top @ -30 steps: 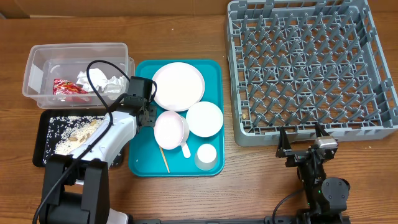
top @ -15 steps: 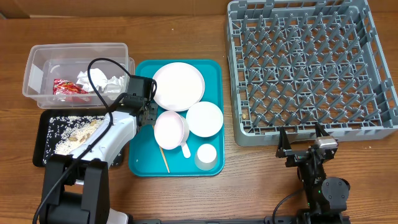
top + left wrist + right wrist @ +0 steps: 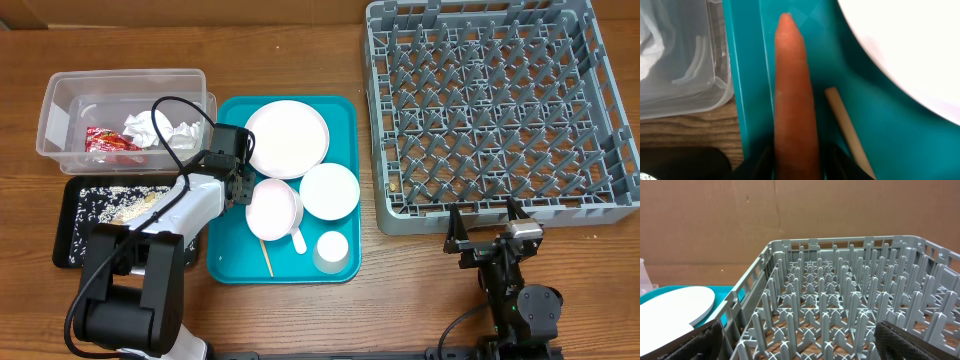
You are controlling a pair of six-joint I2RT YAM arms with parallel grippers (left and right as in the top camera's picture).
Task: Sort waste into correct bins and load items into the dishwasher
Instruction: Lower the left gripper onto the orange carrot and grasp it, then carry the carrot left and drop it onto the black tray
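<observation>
- Left wrist view: the orange carrot lies lengthwise on the floor of the teal tray, close along the tray's rim, its narrow tip pointing away from the camera
- a thin wooden stick lies just beside the carrot on the side away from the rim, at a slight angle to it
- the left gripper straddles the carrot's thick end, one dark finger on each side and close against it; I cannot tell whether the jaws actually clamp it
- past the tray's rim stands the clear tub on the wooden table
- from overhead, the tub holds a red wrapper and crumpled white napkins
- the black tray sits just in front of the tub, strewn with pale grains
- on the teal tray are a white plate, two bowls and a small cup
- the grey dish rack stands close beside the teal tray on the right, nothing among its pegs
- the right gripper hangs just in front of the rack's near wall, jaws spread wide and holding nothing
</observation>
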